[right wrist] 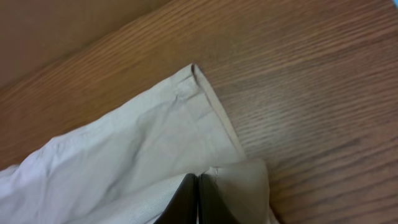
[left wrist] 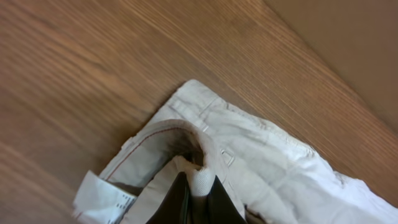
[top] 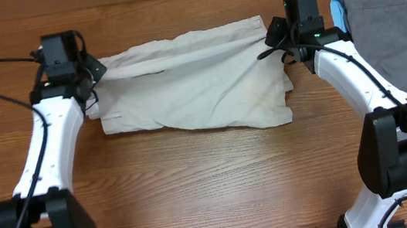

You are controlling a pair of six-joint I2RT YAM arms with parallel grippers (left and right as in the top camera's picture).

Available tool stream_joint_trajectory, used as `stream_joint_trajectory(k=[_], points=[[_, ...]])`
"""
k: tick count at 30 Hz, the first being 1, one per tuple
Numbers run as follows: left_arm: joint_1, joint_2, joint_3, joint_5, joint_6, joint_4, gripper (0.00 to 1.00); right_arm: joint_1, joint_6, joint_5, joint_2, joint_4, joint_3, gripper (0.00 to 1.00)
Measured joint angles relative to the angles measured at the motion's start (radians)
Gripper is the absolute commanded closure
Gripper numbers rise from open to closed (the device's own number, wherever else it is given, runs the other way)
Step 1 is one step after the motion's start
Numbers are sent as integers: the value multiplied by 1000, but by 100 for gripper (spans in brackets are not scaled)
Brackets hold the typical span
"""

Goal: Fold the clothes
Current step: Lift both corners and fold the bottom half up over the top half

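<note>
The beige shorts (top: pixel 199 79) lie spread across the far middle of the counter (top: pixel 220 182). They are rumpled, with one long crease running from the left end up to the far right corner. Their waistband (left wrist: pixel 186 134) is at the left end. The left wrist view shows it standing open in a loop, with a belt loop and a white care label (left wrist: pixel 102 199) turned out beside it. The hemmed leg end is on the right, one corner flat on the wood in the right wrist view.

The left claw (top: pixel 94 79) is pinched tight on a fold of the waistband, the cloth bunched between its dark fingers (left wrist: pixel 180 202). The right claw (top: pixel 279 42) is at the far right corner of the shorts. Its fingers (right wrist: pixel 186 202) are pressed together with barely a seam between them, and a thin layer of the beige cloth appears to be caught there.

Grey shorts (top: pixel 390 21) lie flat on the right, well apart from the beige pair and beyond the right arm. A light-blue garment (top: pixel 339 12) peeks out along their left edge.

The counter is brown wood-grain laminate with the grain running left to right, smooth and matte under even light. Along its far edge stands a plain tan panel (left wrist: pixel 348 37), unmarked. The white-and-black arms reach in from the near edge, with black cables looping over them.
</note>
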Motion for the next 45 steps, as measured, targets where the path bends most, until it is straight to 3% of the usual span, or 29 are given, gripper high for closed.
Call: stream_joint_trajectory(k=[10, 19, 30, 45], points=[[-25, 104, 0, -30, 0, 79, 96, -10, -31, 9, 72, 170, 7, 96], [-26, 105, 0, -37, 0, 80, 96, -10, -69, -25, 72, 146, 146, 96], [-25, 105, 0, -45, 0, 79, 96, -10, -87, -55, 66, 111, 148, 96], [-26, 105, 0, -37, 0, 60, 96, 6, -110, -98, -138, 12, 152, 96]])
